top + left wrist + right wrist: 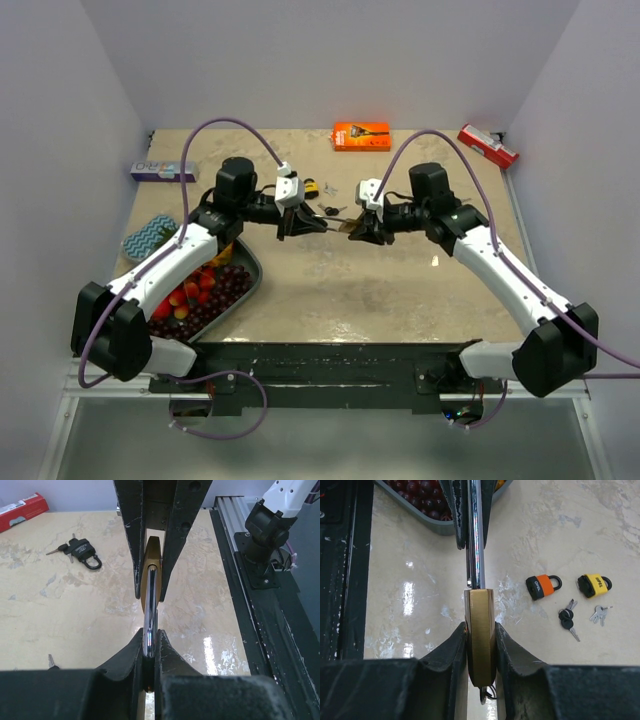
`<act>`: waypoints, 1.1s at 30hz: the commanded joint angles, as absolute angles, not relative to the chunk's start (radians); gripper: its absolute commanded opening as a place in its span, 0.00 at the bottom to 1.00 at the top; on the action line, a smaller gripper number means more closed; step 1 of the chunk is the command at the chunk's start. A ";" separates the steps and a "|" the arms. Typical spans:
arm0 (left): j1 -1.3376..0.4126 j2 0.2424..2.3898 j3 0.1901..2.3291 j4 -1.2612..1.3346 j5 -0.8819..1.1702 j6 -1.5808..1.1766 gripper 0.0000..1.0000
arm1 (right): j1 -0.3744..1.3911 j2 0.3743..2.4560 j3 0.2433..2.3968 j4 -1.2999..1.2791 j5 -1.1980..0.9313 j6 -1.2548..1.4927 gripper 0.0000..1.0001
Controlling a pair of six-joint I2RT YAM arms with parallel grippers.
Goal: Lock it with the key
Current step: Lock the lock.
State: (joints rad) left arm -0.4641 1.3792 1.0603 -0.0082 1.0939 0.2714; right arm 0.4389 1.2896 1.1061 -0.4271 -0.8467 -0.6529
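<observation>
Lock (338,224): brass, held off the table (400,290) at mid-scene between the two claws, with its shackle to the left and its body to the right.
Left claw (149,647): clenched on the chrome shackle (150,620).
Right claw (480,640): grasped the brass body, one finger (455,655) pressed on each side.
Under the body: a dark loop (489,695) showed; key or ring, could not tell.
Orange lock (540,587): lay flat on the table, just beside a yellow lock (594,585).
Keys: a black-headed pair (566,618) lay near the orange lock, and a silver bunch (600,614) near the yellow one.
Black lock (83,550): lay on the table with keys attached, far of the claws.
Tray (248,285): sat near left, holding grapes and red fruit, partly under the left arm.
Boxes: an orange box (361,135) lay at far middle and a red box (488,146) at far right.
</observation>
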 commanded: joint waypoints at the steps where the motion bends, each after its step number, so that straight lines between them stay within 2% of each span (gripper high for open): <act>1: -0.518 1.388 1.071 0.184 1.135 0.256 0.00 | 0.456 1.319 1.202 -0.428 -0.969 -0.673 0.00; 8: -0.543 1.419 1.049 0.241 1.118 0.259 0.00 | 0.468 1.338 1.249 -0.468 -1.016 -0.706 0.00; 19: -0.632 1.485 1.006 0.469 1.108 0.100 0.00 | 0.505 1.370 1.215 -0.102 -1.008 -0.440 0.00; 33: -0.713 1.578 0.979 0.586 1.149 0.058 0.00 | 0.634 1.427 1.212 0.115 -1.048 -0.408 0.00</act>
State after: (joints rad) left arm -0.4923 1.5402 0.9665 0.3805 1.0397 0.1112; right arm 0.4271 1.4235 1.1542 -0.4118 -0.7654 -0.4961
